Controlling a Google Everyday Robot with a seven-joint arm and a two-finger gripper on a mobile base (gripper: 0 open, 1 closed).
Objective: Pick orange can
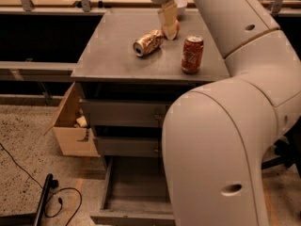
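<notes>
White robot arm (pixel 225 140) fills the right half of the camera view, elbow low in front, upper link running up and left over the cabinet. Grey cabinet surface (pixel 113 51) carries everything of interest. Two shut drawers sit under it, and the bottom drawer (pixel 136 192) is pulled out. An open cardboard box (pixel 70 126) sits on the speckled floor against the cabinet's left side, with a black bar (pixel 43 199) lying on the floor nearer the camera. The hand (pixel 168 22) hangs at the far part of the surface, pointing down, tip well above the top. Can't tell how far open it is, and I see nothing gripped in it. Red cola can (pixel 192 55) stands upright near the front right edge. It has white script on red, cola-style, too small to read letter by letter. Orange can (pixel 149 42) lies on its side about mid-surface, just left of the hand and slightly nearer the camera, silver end facing front-left. It looks apart from the hand. Its skin is golden-orange with pale mottled patches, no legible text. Apple (pixel 176 29) is mostly hidden behind the hand, only a red-orange edge showing at the right.
</notes>
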